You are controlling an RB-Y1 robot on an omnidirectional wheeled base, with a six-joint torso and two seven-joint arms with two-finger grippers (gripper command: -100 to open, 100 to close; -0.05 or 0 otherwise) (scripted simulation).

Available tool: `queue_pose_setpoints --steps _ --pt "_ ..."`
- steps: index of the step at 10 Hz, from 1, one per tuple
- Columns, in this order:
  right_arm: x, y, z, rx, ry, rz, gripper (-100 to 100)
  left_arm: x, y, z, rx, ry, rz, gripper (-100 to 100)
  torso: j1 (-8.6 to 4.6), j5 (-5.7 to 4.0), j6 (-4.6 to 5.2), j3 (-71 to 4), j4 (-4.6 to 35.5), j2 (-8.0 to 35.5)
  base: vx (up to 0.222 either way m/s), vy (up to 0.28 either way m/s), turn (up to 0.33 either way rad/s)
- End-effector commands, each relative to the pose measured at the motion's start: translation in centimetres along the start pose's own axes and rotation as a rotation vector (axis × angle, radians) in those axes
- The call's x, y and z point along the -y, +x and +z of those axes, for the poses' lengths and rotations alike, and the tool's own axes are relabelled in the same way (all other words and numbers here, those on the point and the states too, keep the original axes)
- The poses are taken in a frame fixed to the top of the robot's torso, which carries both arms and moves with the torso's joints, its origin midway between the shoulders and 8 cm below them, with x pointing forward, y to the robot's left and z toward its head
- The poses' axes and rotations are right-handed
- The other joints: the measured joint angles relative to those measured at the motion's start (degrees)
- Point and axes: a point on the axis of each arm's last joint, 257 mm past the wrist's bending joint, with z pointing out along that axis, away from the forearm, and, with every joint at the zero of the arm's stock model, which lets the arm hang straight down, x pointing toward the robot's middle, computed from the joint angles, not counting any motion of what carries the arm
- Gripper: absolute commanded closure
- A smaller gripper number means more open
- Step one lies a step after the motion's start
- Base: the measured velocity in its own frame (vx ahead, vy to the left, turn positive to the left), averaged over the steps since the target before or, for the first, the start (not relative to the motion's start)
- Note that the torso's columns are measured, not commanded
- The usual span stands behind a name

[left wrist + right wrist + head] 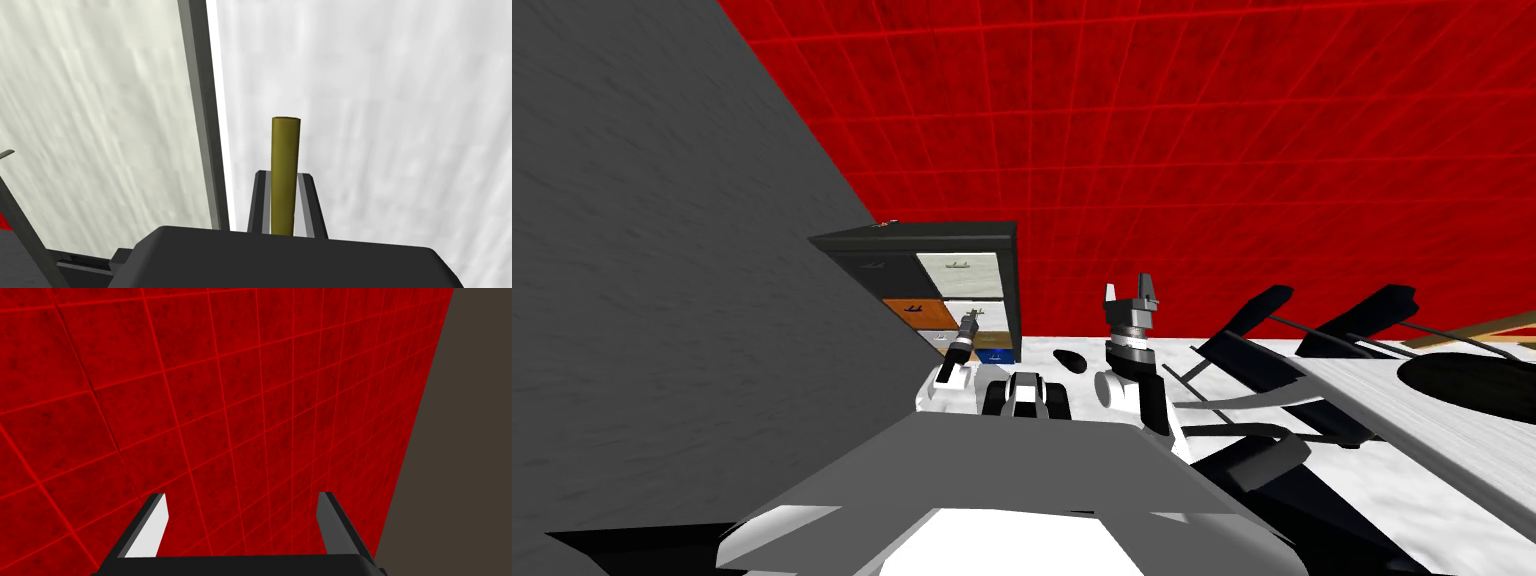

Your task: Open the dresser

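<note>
**Grasp made, pull to come**

Dresser stands in the corner ahead. Left gripper is clamped on the olive handle of a pale drawer. Next, I judge, comes a straight, square pull back. Right gripper is raised, jaws apart.

Red tiled wall with a thin, lighter red grid of joints, spanning the upper and right field of the head view. Dark grey, faintly streaked wall meets it at a corner and occupies the whole left side. White mottled floor lies below. Small black oval patch lies on the floor near the foot of the red wall. Pale grey, streaked flat tabletop enters from the right, bearing a large black round shape. Two black angular chair backs stand beside the tabletop's far edge. Brown wooden strip shows at the right margin. Flat grey-brown surface borders the red tiles in the right wrist view.
</note>
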Motion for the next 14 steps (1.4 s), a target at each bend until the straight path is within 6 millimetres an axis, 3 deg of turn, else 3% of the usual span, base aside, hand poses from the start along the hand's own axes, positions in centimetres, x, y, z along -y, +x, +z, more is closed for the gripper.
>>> queue_pose_setpoints --steps 1,2,4,7,11,14 --pt "0.0 0.0 0.0 0.0 0.0 0.0 0 0.5 3.8 -0.2 -0.032 0.005 -0.001 100 -0.06 -0.01 0.03 0.02 0.01 0.03 0.043 0.088 0.148" --pt "0.0 0.0 0.0 0.0 0.0 0.0 0 0.3 3.2 -0.1 -0.026 0.003 -0.004 100 -0.07 -0.02 0.05 0.01 0.02 0.02 0.023 0.032 -0.003" --pt "0.0 0.0 0.0 0.0 0.0 0.0 0 0.2 4.1 1.9 -0.037 0.008 -0.004 100 -0.16 -0.03 0.05 0.15 0.02 0.25 -0.103 0.009 0.041" --pt "0.0 0.0 0.0 0.0 0.0 0.0 0 0.0 4.7 3.3 -0.046 0.007 -0.004 100 -0.17 -0.04 0.12 0.04 0.05 0.06 -0.106 0.004 0.028" --pt "0.0 0.0 0.0 0.0 0.0 0.0 0 -0.1 6.4 7.2 -0.066 0.005 -0.005 100 -0.22 -0.01 0.18 0.11 0.0 0.18 -0.149 0.012 0.056" --pt "0.0 0.0 0.0 0.0 0.0 0.0 0 0.2 7.3 8.7 -0.078 0.008 -0.006 100 -0.32 -0.08 0.19 -0.04 0.07 -0.07 -0.095 0.013 0.025"
